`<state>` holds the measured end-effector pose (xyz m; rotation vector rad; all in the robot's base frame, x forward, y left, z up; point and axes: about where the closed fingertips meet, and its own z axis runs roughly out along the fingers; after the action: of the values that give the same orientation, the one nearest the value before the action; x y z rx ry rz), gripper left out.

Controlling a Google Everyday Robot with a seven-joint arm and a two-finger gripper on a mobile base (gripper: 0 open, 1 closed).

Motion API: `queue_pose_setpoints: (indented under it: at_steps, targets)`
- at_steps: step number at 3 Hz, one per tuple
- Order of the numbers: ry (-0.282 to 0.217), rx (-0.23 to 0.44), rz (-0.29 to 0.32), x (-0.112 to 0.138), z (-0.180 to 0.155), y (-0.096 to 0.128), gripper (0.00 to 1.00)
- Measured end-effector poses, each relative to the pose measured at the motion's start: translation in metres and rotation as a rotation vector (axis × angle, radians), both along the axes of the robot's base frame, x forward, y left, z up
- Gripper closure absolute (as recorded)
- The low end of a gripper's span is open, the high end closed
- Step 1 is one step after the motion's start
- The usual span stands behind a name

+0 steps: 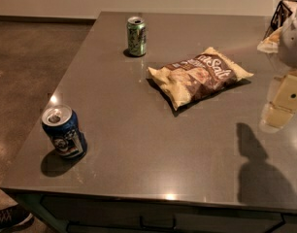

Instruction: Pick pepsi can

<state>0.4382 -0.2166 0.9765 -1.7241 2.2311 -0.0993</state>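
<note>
The pepsi can (64, 131) is dark blue with a silver top and a white-and-red logo. It stands upright, leaning slightly, near the front left corner of the grey table (139, 144). My gripper (280, 105) shows as pale cream-coloured parts at the right edge of the camera view, above the table's right side. It is far to the right of the can and holds nothing that I can see. Its dark shadow (257, 166) falls on the table at front right.
A green can (136, 36) stands upright at the back of the table. A bag of chips (199, 74) lies in the middle. A dark wire rack (284, 13) sits at the back right corner. The table's left edge drops to the floor (27, 62); a shoe (10, 217) shows at bottom left.
</note>
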Motion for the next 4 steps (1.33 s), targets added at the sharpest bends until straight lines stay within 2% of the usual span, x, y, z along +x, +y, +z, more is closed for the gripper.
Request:
queue_pose_setpoints:
  at_steps: [2,3,4]
  targets:
    - [-0.003,0.02,0.012,0.0,0.002,0.006,0.0]
    - [-0.007,0.086,0.059,-0.003,-0.003,0.044,0.0]
    - [0.006,0.147,0.111,-0.001,-0.02,0.097,0.0]
